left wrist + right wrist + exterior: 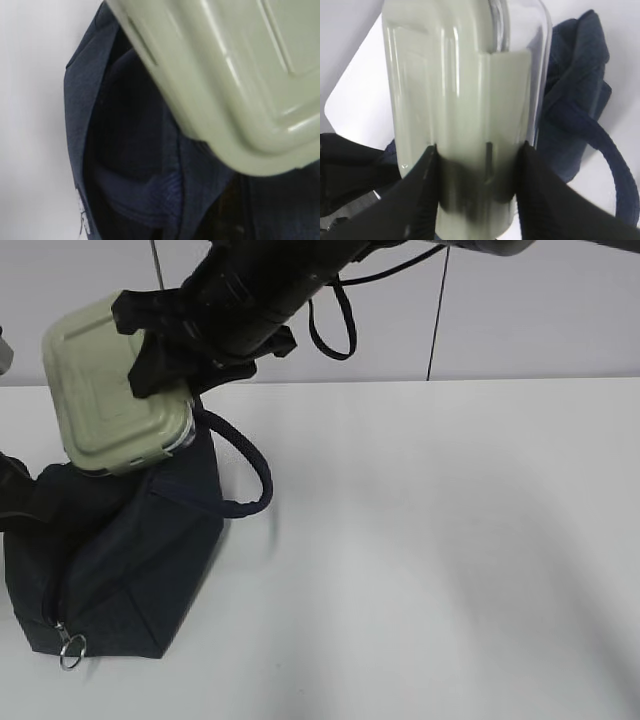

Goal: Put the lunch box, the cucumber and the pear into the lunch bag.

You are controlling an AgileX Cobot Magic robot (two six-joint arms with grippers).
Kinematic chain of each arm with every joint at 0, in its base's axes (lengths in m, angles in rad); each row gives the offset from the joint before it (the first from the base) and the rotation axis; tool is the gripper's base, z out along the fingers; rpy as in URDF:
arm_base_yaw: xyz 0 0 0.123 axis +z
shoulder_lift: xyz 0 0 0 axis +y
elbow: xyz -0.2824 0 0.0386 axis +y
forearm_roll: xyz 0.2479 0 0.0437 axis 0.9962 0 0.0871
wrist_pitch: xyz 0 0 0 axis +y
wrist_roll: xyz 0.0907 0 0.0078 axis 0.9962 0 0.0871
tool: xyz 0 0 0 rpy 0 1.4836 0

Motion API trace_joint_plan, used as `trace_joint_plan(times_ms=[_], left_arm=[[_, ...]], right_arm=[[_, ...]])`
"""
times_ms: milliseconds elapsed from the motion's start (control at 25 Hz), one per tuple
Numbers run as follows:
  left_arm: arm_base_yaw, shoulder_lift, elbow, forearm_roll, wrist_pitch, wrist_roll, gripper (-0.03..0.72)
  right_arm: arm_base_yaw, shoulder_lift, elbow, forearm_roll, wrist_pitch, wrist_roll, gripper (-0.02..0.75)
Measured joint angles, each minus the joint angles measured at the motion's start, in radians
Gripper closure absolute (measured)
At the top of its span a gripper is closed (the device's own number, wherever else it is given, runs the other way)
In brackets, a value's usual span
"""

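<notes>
My right gripper [150, 350] [479, 147] reaches across to the left and is shut on the lunch box [110, 380] [460, 90], a clear box with a sage-green lid. The box hangs tilted just above the open top of the navy lunch bag [130, 550] [575, 100]. In the left wrist view the lunch box [240, 75] fills the upper right over the lunch bag [135, 150]. My left gripper [14, 495] is a dark shape at the bag's left top edge, shut on a fold of its fabric; its fingers are hidden. The cucumber and the pear are out of view.
The bag's rope-like loop handle [255, 475] [620, 170] curves out to the right of the bag. A metal ring pull [71, 648] hangs at the bag's lower front corner. White table [450, 540] stretches to the right of the bag.
</notes>
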Motion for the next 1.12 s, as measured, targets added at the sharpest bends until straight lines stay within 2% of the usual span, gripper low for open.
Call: trace_joint_plan(times_ms=[240,360,680,920,1120], left_arm=[[0.0,0.0,0.0,0.0,-0.004,0.0,0.706],[0.0,0.0,0.0,-0.001,-0.005,0.0,0.706],[0.0,0.0,0.0,-0.014,-0.025,-0.001,0.706],[0.001,0.0,0.0,-0.033,-0.052,-0.001,0.706],[0.001,0.0,0.0,-0.046,-0.085,-0.001,0.706]], right_arm=[[0.0,0.0,0.0,-0.177,0.083,0.234,0.433],[0.0,0.0,0.0,-0.211,0.129,0.282,0.433],[0.017,0.0,0.0,-0.069,0.192,0.3,0.433],[0.037,-0.002,0.0,-0.055,0.302,0.302,0.433],[0.037,-0.004,0.0,-0.065,0.32,0.331,0.433]])
